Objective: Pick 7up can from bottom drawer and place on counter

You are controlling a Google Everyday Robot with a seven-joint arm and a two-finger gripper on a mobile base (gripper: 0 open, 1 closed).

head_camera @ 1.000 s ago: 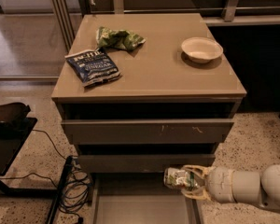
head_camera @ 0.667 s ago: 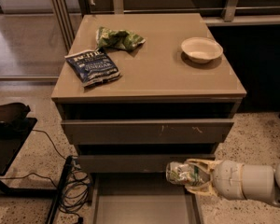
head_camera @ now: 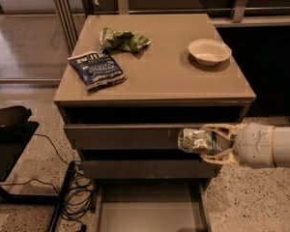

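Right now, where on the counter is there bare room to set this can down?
The gripper holds the 7up can before the upper drawers. The counter is bare between the blue chip bag and the bowl, down to its front edge. The green chip bag and blue one crowd the side away from the bowl.

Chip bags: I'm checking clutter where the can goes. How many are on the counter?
2: green chip bag at the counter's back left; dark blue chip bag nearer the front. None seems hidden. The gripper holds the 7up can before the drawers.

Claw (head_camera: 203, 141) holding 7up can (head_camera: 195, 140) before upper drawer fronts (head_camera: 125, 137), above bottom drawer (head_camera: 150, 214); chip bags (head_camera: 96, 69) left, bowl (head_camera: 209, 50) right on counter (head_camera: 159, 79).
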